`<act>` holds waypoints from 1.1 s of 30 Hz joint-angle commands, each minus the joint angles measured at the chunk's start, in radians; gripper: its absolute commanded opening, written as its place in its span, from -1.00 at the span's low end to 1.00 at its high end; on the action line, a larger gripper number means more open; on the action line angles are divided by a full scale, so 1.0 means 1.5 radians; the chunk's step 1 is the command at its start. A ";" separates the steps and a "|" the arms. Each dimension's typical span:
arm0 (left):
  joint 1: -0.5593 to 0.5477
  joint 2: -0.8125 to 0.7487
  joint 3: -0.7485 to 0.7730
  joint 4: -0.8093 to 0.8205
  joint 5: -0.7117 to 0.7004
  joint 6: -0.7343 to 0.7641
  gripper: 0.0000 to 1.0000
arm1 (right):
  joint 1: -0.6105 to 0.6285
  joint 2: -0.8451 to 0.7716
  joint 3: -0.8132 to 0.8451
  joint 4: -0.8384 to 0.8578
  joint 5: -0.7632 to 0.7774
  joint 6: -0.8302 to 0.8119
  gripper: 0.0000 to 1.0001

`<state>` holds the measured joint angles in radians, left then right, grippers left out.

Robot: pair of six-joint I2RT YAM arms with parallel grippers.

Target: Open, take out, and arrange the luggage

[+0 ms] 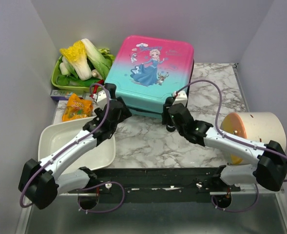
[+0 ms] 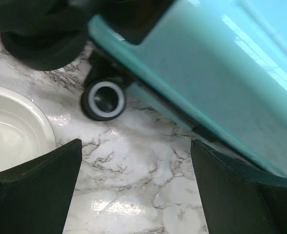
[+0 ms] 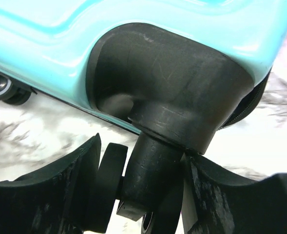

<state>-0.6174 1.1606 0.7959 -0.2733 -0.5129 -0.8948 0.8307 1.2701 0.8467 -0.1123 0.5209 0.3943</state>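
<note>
The luggage (image 1: 150, 73), pink fading to teal with a princess print, lies flat and closed at the back of the marble table. My left gripper (image 1: 105, 90) hovers at its near left corner. In the left wrist view this gripper (image 2: 136, 142) is open over bare marble, with a black wheel (image 2: 103, 100) and the teal shell (image 2: 206, 73) just beyond it. My right gripper (image 1: 170, 105) is at the near right corner. In the right wrist view it (image 3: 144, 148) is shut on the black caster wheel (image 3: 109, 185) under the teal shell (image 3: 133, 19), one finger on each side.
A white basin (image 1: 60, 141) sits at the near left, its rim (image 2: 16, 97) beside my left fingers. An orange snack bag (image 1: 77, 107) and a green tray (image 1: 58, 80) of cabbages (image 1: 82, 58) lie at the back left. A cream cylindrical container (image 1: 255, 129) lies on its side at the right.
</note>
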 commanded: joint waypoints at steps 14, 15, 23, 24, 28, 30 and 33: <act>-0.131 -0.121 -0.001 0.035 0.134 0.049 0.97 | 0.147 -0.112 0.003 0.039 -0.100 0.004 1.00; -0.151 -0.102 0.010 0.031 0.118 0.047 0.98 | 0.147 -0.136 0.000 0.039 -0.089 -0.015 1.00; -0.270 0.032 0.129 0.058 0.056 0.066 0.98 | 0.132 -0.326 -0.051 0.010 0.134 -0.071 1.00; -0.284 0.062 0.145 0.049 0.042 0.069 0.98 | 0.121 -0.333 -0.051 -0.002 0.139 -0.074 1.00; -0.341 0.129 0.229 -0.015 -0.021 0.092 0.98 | -0.005 -0.365 -0.068 -0.041 0.089 -0.052 1.00; -0.349 0.159 0.249 -0.044 -0.042 0.094 0.98 | -0.045 -0.373 -0.079 -0.041 0.051 -0.045 1.00; -0.365 0.198 0.290 -0.116 -0.076 0.087 0.97 | -0.072 -0.363 -0.088 -0.042 0.054 -0.043 1.00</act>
<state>-1.1381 1.3903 1.1618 -0.2874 -0.5011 -0.7811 0.7601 0.7189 0.7387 -0.1360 0.6155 0.3149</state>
